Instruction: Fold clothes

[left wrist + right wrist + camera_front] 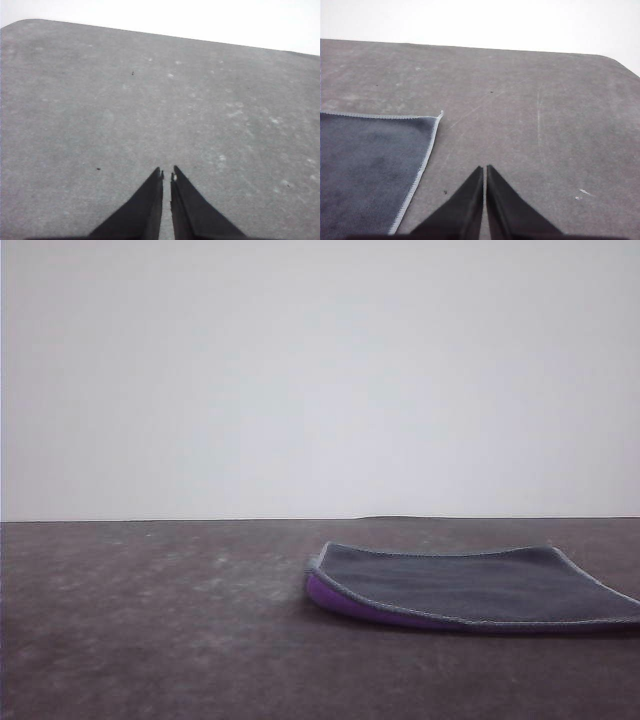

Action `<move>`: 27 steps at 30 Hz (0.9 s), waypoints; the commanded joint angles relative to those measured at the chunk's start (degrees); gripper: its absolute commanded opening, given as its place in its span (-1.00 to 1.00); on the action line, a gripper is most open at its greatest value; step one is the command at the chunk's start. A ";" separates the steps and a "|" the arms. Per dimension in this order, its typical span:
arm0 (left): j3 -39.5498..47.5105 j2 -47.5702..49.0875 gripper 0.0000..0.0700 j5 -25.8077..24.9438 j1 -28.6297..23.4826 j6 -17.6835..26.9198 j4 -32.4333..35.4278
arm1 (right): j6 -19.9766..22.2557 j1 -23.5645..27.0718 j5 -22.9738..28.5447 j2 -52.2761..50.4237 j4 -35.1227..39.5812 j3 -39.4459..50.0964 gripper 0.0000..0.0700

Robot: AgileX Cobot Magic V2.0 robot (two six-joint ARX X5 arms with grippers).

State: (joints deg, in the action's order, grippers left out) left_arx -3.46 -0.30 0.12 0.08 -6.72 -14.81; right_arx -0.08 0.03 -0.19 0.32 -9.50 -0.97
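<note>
You had the cloth (470, 585) lying on the desk (150, 620) toward the right side in the front view, dark grey face up, with a purple layer showing under its near left edge, so it looked already doubled over once, though I couldn't be sure. Its long axis ran left to right across the desk. In the right wrist view the right fingers (484, 169) were pressed together with nothing between them, hovering over bare desk just beside the cloth's hemmed side edge, its corner a little ahead of the tips. The left fingers (167, 172) were nearly closed too, a thin gap between them, holding nothing, with plain desk ahead of them. So your right arm was the nearer one; I'd judge any further fold would start from that hemmed corner.
</note>
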 commanded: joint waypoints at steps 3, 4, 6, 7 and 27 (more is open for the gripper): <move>0.94 0.04 -0.95 0.13 0.00 -0.02 -0.55 | -0.59 -0.04 0.07 -0.11 0.83 0.26 -0.99; 0.94 0.04 -0.95 0.13 0.00 -0.02 -0.55 | -0.59 -0.04 0.07 -0.11 0.81 0.26 -0.99; 0.94 0.04 -0.95 0.13 0.00 -0.02 -0.55 | -0.59 -0.04 0.07 -0.11 0.81 0.26 -0.99; 0.94 0.04 -0.95 0.13 0.00 -0.02 -0.55 | -0.59 -0.04 0.07 -0.11 0.81 0.26 -0.99; 0.94 0.04 -0.95 0.13 0.00 -0.02 -0.55 | -0.55 -0.04 0.07 -0.11 0.91 0.26 -0.99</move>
State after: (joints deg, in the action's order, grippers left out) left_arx -3.46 -0.30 0.12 0.08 -6.72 -14.79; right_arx -0.08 0.03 -0.19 0.32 -9.50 -0.97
